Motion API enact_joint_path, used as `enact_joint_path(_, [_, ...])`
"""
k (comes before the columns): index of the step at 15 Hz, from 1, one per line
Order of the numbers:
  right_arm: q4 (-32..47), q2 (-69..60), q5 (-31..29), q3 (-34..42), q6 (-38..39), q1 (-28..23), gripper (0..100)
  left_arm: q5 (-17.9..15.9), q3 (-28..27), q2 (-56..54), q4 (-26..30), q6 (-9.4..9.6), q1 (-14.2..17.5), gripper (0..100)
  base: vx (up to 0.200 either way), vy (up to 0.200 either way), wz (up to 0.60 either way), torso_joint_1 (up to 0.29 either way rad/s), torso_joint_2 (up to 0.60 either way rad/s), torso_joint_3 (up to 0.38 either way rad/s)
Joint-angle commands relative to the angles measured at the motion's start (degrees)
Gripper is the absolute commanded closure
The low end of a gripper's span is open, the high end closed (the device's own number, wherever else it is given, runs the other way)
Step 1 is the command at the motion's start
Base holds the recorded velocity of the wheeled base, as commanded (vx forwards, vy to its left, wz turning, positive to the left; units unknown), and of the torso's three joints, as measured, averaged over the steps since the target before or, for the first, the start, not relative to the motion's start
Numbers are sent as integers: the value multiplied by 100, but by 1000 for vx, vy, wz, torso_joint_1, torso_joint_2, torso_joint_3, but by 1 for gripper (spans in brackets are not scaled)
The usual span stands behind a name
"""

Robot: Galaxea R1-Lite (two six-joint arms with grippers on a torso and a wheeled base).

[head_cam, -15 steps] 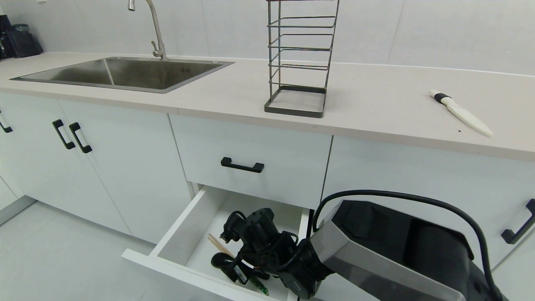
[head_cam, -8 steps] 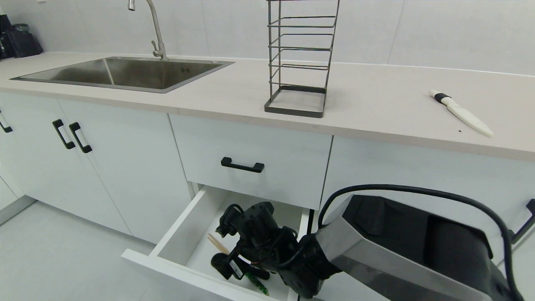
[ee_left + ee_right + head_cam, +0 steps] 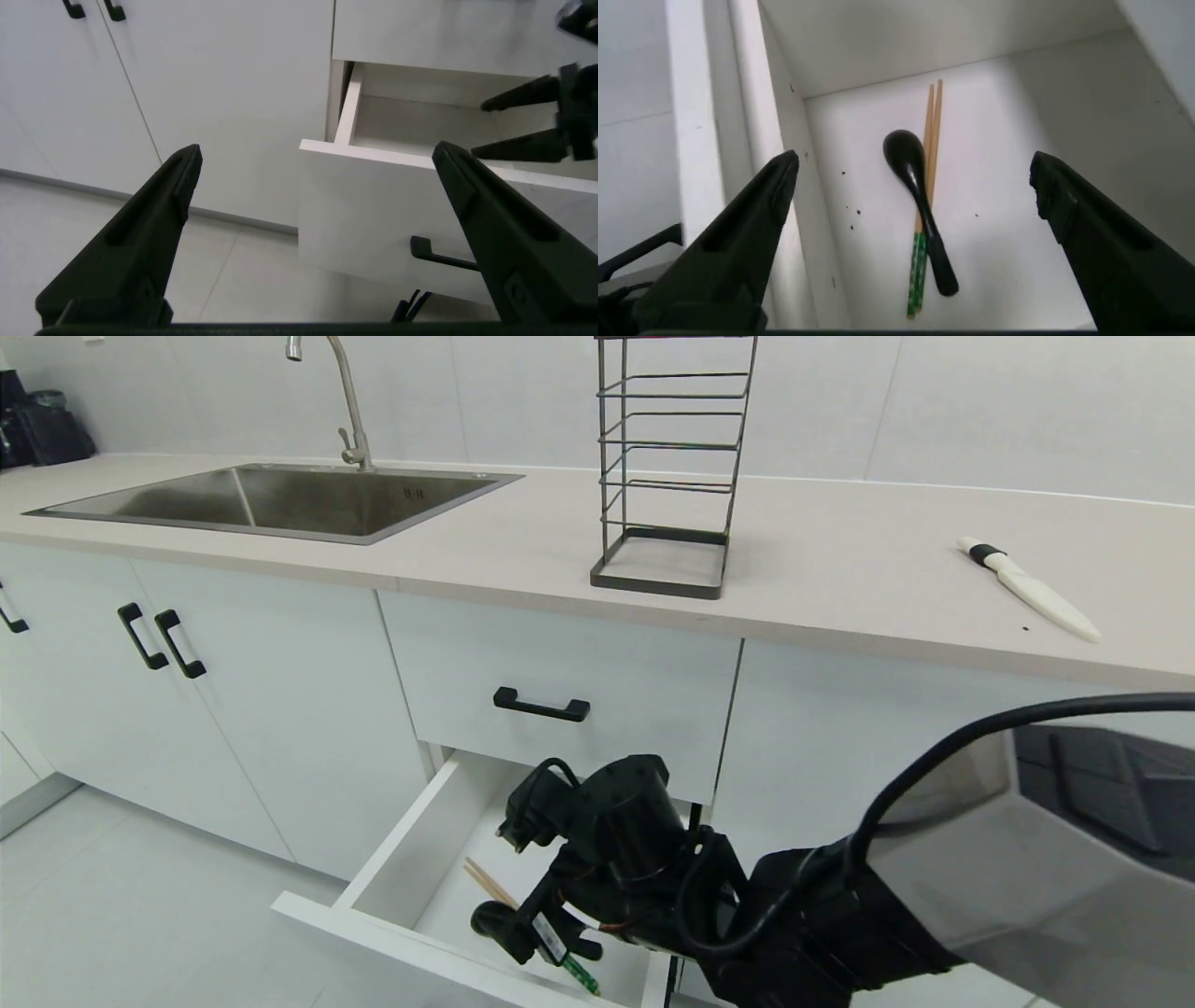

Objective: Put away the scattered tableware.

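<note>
right gripper: fingers spread wide, holding nothing. you have it over the open drawer, pointing down into it.

black spoon: flat on the drawer floor straight below the gripper, framed between the two fingers and touching neither. bowl points to the drawer's left side, handle to its right.

chopsticks: a pair lying just beside the spoon and along the same line, green ends at the right. the spoon handle crosses over them near that end. a few dark specks lie on the floor beside them.

left gripper: also spread wide and holding nothing. it sits outside the drawer, off its left front corner. the drawer front and its black handle lie ahead of it.

above the right gripper: a shut drawer with a black handle, then the countertop.

knife: white, with a dark band at the handle, flat on the counter. it is well apart from the right gripper, up and off to the right.

wire rack: upright on the counter, above and beyond the right gripper.

sink and faucet: farther off, up and to the left of both grippers. cabinet doors with black handles stand beneath the sink.
</note>
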Motion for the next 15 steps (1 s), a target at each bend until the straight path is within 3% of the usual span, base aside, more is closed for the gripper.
enact_joint_path(1, [-134,-706,-1,544,1,-35,0,1,0,7,-1,-1,0,0,0,0,0,0,0,0])
enact_joint_path(15, [-301,-2859,43,1994,62,-35,0,1,0,7,-1,-1,0,0,0,0,0,0,0,0])
